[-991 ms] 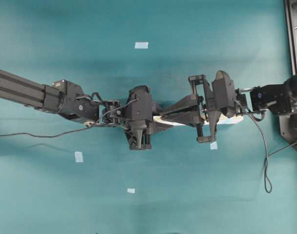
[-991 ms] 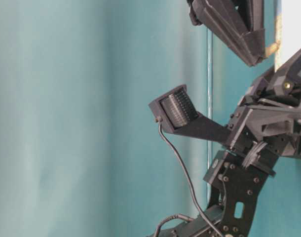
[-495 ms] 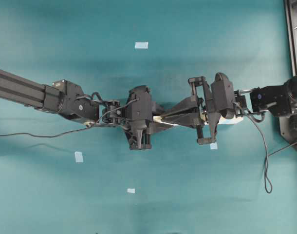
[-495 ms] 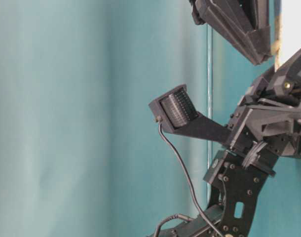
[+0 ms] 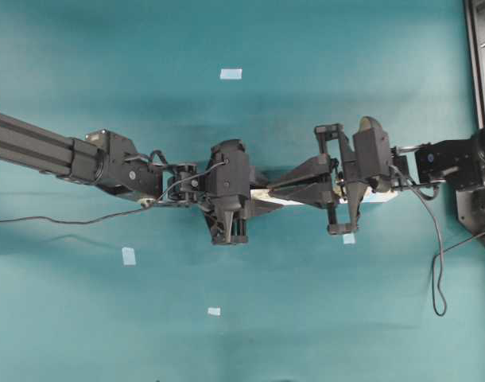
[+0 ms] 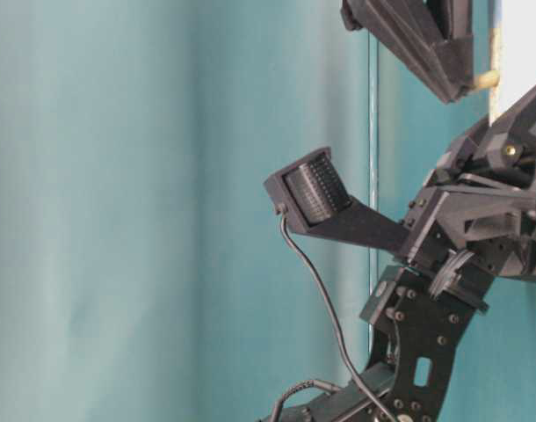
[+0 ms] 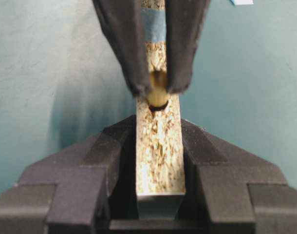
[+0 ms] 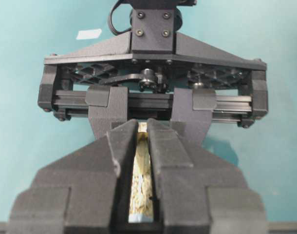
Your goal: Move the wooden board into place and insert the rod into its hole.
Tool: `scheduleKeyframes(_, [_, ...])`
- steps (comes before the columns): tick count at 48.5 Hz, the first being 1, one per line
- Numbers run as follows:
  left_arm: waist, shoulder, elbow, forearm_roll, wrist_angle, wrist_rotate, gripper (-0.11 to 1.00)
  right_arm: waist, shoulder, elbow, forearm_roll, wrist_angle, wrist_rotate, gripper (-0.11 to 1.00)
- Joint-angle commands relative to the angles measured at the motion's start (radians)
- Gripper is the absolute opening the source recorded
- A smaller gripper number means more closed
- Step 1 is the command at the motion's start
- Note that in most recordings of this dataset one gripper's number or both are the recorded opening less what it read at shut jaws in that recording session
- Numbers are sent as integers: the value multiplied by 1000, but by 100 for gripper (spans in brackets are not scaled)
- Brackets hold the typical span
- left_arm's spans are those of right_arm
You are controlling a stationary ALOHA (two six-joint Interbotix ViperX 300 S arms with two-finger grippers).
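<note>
Overhead, both arms reach inward along one line and meet near the middle of the teal table [image 5: 83, 318]. The left gripper [image 7: 158, 161] is clamped on the near end of the wooden board [image 7: 159, 146], one finger [image 7: 97, 165] pressed to each long side, the speckled face up. The right gripper [image 7: 157, 87] comes in from the opposite side, pointing mostly sideways, its two fingers drawn together on the rod [image 7: 158, 91]. The rod stands upright with its lower end at the dark hole [image 7: 158, 105] in the board; how deep it sits cannot be told. In the right wrist view the board [image 8: 140, 190] shows as a narrow strip between that gripper's fingers [image 8: 175, 165], with the left gripper's frame across the top. A blue tape band crosses the board beyond the hole. The board [image 5: 262, 193] lies along the arms' line, mostly hidden under them. Four tape squares [image 5: 230, 74] lie well apart on the cloth, which is bare above and below the arms; a dark frame [image 5: 471, 95] borders the right edge
</note>
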Motion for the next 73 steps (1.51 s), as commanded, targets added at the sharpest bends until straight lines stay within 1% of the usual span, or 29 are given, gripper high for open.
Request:
scheduleKeyframes(1, [-18, 3, -2, 3, 23, -3, 23, 5, -9, 17, 2, 14, 0, 10])
scheduleKeyframes(14, [-18, 3, -2, 3, 25, -3, 23, 34, -9, 14, 2, 103, 2, 10])
scheduleKeyframes(19, [-18, 3, -2, 3, 26, -3, 23, 43, -9, 20, 6, 118, 2, 10])
scheduleKeyframes(31, [-18, 5, -2, 3, 26, -3, 23, 44, -8, 43, 41, 118, 2, 10])
scheduleKeyframes(42, [-18, 5, -2, 3, 26, -3, 23, 44, -9, 63, 87, 114, -2, 10])
scheduleKeyframes(45, [-18, 5, -2, 3, 26, -3, 23, 46, -9, 61, 92, 114, -2, 10])
scheduleKeyframes(60, [-18, 6, -5, 3, 26, -3, 23, 44, -2, 40, 92, 114, -3, 10])
scheduleKeyframes(73, [-18, 6, -5, 3, 26, -3, 23, 46, -2, -5, 84, 155, -3, 10])
